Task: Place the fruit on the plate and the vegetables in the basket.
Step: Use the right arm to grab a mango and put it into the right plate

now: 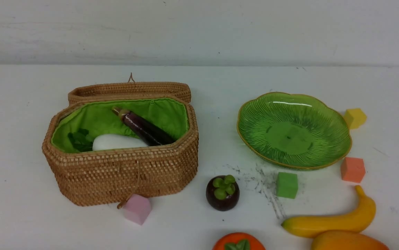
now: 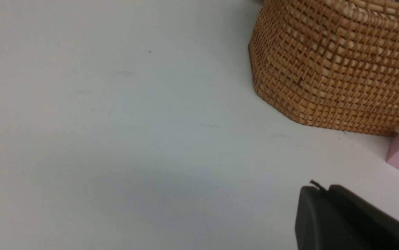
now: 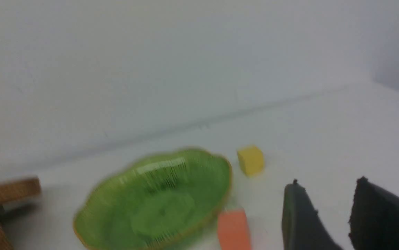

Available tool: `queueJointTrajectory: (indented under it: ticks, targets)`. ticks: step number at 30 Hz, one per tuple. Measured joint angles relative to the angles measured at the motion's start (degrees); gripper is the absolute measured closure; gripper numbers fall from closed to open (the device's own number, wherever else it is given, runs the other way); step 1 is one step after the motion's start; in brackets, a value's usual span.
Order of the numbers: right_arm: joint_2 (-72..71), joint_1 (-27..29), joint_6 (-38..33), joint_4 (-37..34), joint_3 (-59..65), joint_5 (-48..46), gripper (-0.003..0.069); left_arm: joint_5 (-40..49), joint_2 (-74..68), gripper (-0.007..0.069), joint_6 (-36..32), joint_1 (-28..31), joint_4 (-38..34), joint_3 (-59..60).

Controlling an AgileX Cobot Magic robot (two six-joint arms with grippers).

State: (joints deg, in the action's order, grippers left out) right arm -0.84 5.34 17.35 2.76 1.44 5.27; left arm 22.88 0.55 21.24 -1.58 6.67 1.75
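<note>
The woven basket [image 1: 123,173] stands open at the left with its lid [image 1: 130,89] folded back. The purple eggplant [image 1: 144,127] and the white radish [image 1: 118,142] lie inside it. The green plate [image 1: 293,130] at the right holds nothing. The mangosteen [image 1: 222,192] stands in front, between basket and plate. The persimmon [image 1: 238,243], banana [image 1: 331,220] and mango [image 1: 348,241] lie at the near right edge. No carrot is in view. Neither gripper shows in the front view. My left gripper [image 2: 321,189] is shut and empty, over bare table near the basket's wall [image 2: 341,69]. My right gripper [image 3: 328,182] is open and empty, near the plate [image 3: 158,205].
Foam cubes lie about: pink [image 1: 137,208] against the basket's front, green [image 1: 287,185] and orange [image 1: 353,169] before the plate, yellow [image 1: 355,118] beside its right rim. The right wrist view is blurred. A wall runs behind the table.
</note>
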Motion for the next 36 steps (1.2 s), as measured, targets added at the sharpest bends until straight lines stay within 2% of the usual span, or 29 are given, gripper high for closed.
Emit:
queueJointTrajectory:
  ticks: [4, 7, 12, 15, 16, 20, 25, 29, 33, 35, 36]
  targets:
    - [0.0, 0.0, 1.4, -0.06, 0.0, 10.57, 0.0416, 0.0, 0.0, 0.0594, 0.0, 0.0, 0.0, 0.0]
    - [0.0, 0.0, 4.39, -0.06, -1.04, 11.33, 0.0416, 0.0, 0.0, 0.059, 0.0, 0.0, 0.0, 0.0]
    - [4.19, 0.0, 15.21, -0.06, -12.63, -1.41, 0.0416, 0.0, 0.0, 0.0584, -0.06, 0.0, 0.0, 0.0]
    - [10.05, 0.0, 17.71, -0.06, -19.91, -10.53, 0.0416, 0.0, 0.0, 0.0584, -0.11, 0.0, 0.0, 0.0]
    - [14.83, 0.0, 17.78, 0.18, -24.18, -16.26, 0.0416, 0.0, 0.0, 0.0582, -0.11, 0.0, 0.0, 0.0]
    - [26.85, 0.0, 13.01, 2.17, -30.09, -25.19, 0.0416, 0.0, 0.0, 0.0574, -0.11, 0.0, 0.0, 0.0]
    - [36.16, 0.0, 8.02, 1.27, -30.98, -25.83, 0.0416, 0.0, 0.0, 0.0568, -0.11, 0.0, 0.0, 0.0]
    - [41.69, 0.0, 5.35, -2.38, -31.06, -27.28, 0.0416, 0.0, 0.0, 0.0567, -0.12, 0.0, -0.07, 0.0]
    - [47.07, -1.54, -4.61, -9.78, -32.06, -35.63, 0.0416, 0.0, 0.0, 0.0567, -0.12, 0.0, -0.11, 0.0]
    - [49.83, -2.79, -12.63, -15.18, -33.6, -41.25, 0.0416, 0.0, 0.0, 0.0567, -0.12, 0.0, -0.11, 0.0]
    - [50.1, -2.92, -12.63, -15.7, -33.77, -41.78, 0.0416, 0.0, 0.0, 0.0567, -0.12, 0.0, -0.11, 0.0]
